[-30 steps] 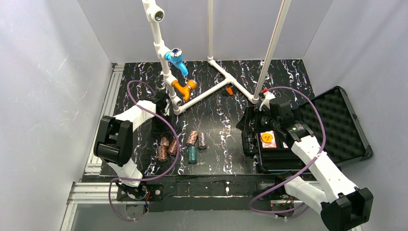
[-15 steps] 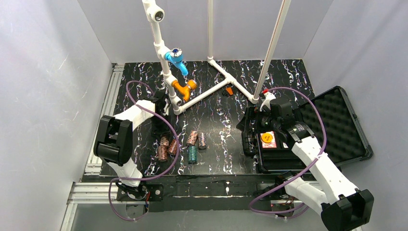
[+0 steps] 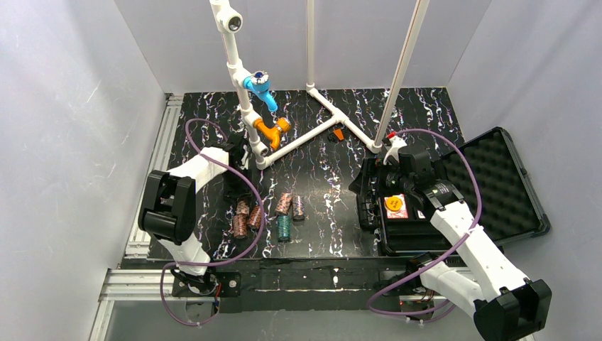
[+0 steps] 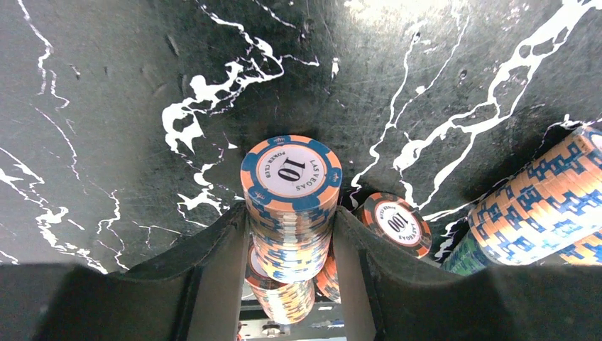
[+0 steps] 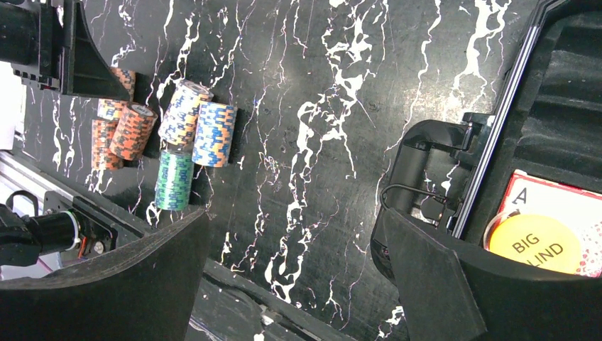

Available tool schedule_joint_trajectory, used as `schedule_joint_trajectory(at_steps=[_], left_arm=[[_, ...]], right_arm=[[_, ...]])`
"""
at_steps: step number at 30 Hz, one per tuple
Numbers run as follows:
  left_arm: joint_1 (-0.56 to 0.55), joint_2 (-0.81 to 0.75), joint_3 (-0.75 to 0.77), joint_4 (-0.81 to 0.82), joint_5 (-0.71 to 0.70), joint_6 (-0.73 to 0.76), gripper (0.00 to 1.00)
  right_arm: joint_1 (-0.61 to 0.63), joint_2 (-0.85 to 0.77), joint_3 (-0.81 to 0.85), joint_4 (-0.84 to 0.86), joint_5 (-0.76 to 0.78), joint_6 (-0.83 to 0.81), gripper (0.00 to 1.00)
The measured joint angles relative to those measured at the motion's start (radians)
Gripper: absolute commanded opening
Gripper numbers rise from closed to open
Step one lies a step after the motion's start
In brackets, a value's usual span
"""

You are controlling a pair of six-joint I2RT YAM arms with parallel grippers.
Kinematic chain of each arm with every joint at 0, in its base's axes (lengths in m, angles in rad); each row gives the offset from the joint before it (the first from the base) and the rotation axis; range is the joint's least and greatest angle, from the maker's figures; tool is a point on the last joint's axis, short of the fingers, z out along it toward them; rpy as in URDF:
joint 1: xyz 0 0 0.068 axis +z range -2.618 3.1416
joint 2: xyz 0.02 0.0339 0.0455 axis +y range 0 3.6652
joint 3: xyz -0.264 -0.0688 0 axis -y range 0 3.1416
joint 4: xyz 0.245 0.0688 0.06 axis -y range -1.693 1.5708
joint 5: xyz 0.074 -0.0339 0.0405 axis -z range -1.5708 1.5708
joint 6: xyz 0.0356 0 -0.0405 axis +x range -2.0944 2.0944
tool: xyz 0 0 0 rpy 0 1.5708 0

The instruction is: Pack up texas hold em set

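My left gripper (image 4: 289, 213) is shut on a stack of orange-and-blue poker chips (image 4: 291, 185) whose top chip reads 10; both pads press its sides. Whether the stack is off the table does not show. Beside it lie a stack marked 100 (image 4: 394, 222), another orange-and-blue stack (image 4: 539, 206) and a green one (image 4: 468, 259). In the top view the loose stacks (image 3: 284, 204) lie in front of the left gripper (image 3: 238, 186). The black case (image 3: 497, 185) lies open at the right, holding a card deck (image 5: 546, 206) and a yellow disc (image 5: 537, 245). My right gripper (image 5: 294, 234) hangs open beside the case handle (image 5: 419, 153).
A white pipe frame (image 3: 298, 138) with blue (image 3: 260, 87) and orange (image 3: 272, 130) fittings stands at the back of the black marbled table (image 3: 319, 192). Grey walls close in both sides. A metal rail (image 3: 160, 153) runs along the left edge.
The left jaws have closed a little onto the chip stack. Both arms have hardly moved.
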Motion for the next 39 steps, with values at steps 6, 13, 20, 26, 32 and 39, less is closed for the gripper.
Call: schedule_joint_trajectory(at_steps=[6,13,20,26,32,39], left_arm=[[0.002,-0.044,-0.014,0.031,-0.005,-0.013,0.00],[0.006,-0.127,-0.023,0.050,-0.012,-0.024,0.00],[0.012,-0.203,-0.054,0.052,-0.020,-0.041,0.00],[0.012,-0.277,-0.085,0.048,-0.024,-0.059,0.00],[0.013,-0.385,-0.111,0.049,-0.023,-0.085,0.00],[0.019,-0.505,-0.163,0.034,0.010,-0.127,0.00]], right_arm=[[0.000,0.000,0.000,-0.003,-0.007,0.008,1.00],[0.000,0.000,0.000,-0.003,-0.031,0.031,1.00],[0.000,0.010,0.000,0.006,-0.063,0.055,1.00],[0.007,0.013,-0.007,0.056,-0.105,0.079,1.00],[0.039,0.014,-0.030,0.101,-0.131,0.102,1.00],[0.112,0.014,-0.041,0.144,-0.127,0.133,1.00]])
